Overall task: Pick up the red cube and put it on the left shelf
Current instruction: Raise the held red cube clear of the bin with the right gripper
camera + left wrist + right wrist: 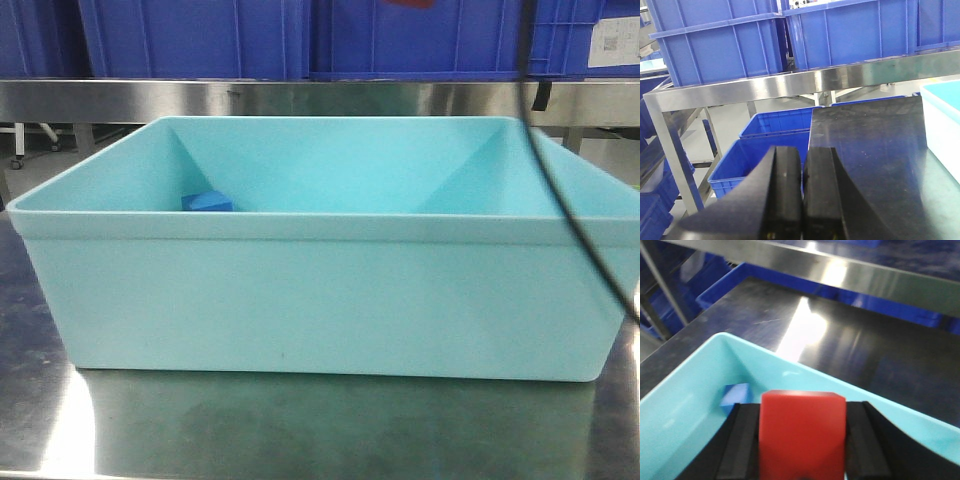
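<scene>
The red cube (802, 432) is clamped between the two black fingers (742, 440) of the right gripper (802, 412). It is held in the air over the pale turquoise tub (685, 410), close to the tub's rim, and its top face and front face are both in sight. Below it, down in the corner of the tub, lies a small blue cube (735, 395); the front view shows that blue cube (207, 202) too, peeping over the near wall at the tub's left end. From the front the tub (320, 300) fills most of the steel table (300, 430), and only a bit of the red cube shows there, at the top edge. A black cable (570, 200) hangs down across the tub's right side. The left gripper (803, 160) is off to the side of the tub (945, 115) over the table's dark end, its fingers (785, 190) pressed together with nothing between them. Behind the table runs a steel shelf (300, 100), also seen from the left wrist (790, 85), with large blue crates (200, 40) stacked on it, and more blue crates (775, 125) stand on the floor beneath. The only writing is on a white label (612, 40) on the crate at the upper right of the front view, and its dark print is too small to read.
</scene>
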Motion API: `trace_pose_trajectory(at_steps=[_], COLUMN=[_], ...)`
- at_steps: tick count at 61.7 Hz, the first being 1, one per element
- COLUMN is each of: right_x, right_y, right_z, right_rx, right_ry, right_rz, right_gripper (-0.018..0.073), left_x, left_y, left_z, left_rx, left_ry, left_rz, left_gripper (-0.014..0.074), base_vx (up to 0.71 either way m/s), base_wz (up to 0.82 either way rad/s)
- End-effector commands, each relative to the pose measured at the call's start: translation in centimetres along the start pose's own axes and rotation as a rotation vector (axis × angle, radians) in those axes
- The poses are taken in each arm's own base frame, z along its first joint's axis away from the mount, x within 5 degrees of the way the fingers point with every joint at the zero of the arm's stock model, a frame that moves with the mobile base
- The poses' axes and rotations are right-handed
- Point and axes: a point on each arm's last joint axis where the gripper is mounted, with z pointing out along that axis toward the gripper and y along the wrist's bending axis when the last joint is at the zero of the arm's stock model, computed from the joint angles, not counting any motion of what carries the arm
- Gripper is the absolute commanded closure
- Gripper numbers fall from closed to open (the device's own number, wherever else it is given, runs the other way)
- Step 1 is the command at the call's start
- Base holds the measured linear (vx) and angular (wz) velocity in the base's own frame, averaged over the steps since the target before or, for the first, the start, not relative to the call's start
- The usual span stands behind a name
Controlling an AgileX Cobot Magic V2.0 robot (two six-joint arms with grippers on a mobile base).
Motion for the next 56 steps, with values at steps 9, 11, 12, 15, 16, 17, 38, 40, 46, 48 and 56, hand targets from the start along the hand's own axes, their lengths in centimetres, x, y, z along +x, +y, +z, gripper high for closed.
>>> trace_pose_trajectory(at_steps=[9,11,12,15,16,17,38,40,46,48,56], right_x=[-0.7,-0.3,-0.1,0.2,0.4,0.6,5.1,5.5,6.6,7.0,8.1], right_y=[-2.7,-3.1,-3.3,-3.6,-3.7,-3.9,-5.7,-5.7,-5.6,-5.5,-5.3], right_z=[-6.2,-6.8,-7.1,-8.2,-8.5,-9.0,-15.2,-15.8,-16.7,-17.0,-17.8], right_rx=[0.075,0.092,0.098,0.117,0.123,0.132,0.286,0.293,0.307,0.308,0.308], right_ry=[-0.204,-0.208,-0.213,-0.232,-0.237,-0.245,-0.355,-0.370,-0.392,-0.400,-0.417], right_rz=[0.008,0.013,0.015,0.020,0.022,0.024,0.054,0.054,0.054,0.053,0.051], right_gripper=[0.0502,0.0502,0.0502,0.0502,0.0502,0.0502,0.0502,0.0502,0.0502,0.0502,0.0502], left_x=[-0.1,-0.1,-0.1,-0.1,-0.1,-0.1,-0.1,-0.1,-0.1,-0.1,-0.1], left_y=[0.0,0.0,0.0,0.0,0.0,0.0,0.0,0.0,0.0,0.0,0.0], left_z=[0.0,0.0,0.0,0.0,0.0,0.0,0.0,0.0,0.0,0.0,0.0], left_rx=[-0.006,-0.006,-0.006,-0.006,-0.006,-0.006,-0.006,-0.006,-0.006,-0.006,-0.006], left_ry=[-0.069,-0.069,-0.069,-0.069,-0.069,-0.069,-0.069,-0.069,-0.069,-0.069,-0.069], left_rz=[-0.005,-0.005,-0.005,-0.005,-0.005,-0.005,-0.005,-0.005,-0.005,-0.005,-0.005], left_gripper=[0.0491,0.0491,0.0491,0.0491,0.0491,0.0491,0.0491,0.0491,0.0491,0.0491,0.0491], base_vx=[0.00,0.00,0.00,0.00,0.00,0.00,0.00,0.00,0.00,0.00,0.00], base_wz=[0.00,0.00,0.00,0.00,0.00,0.00,0.00,0.00,0.00,0.00,0.00])
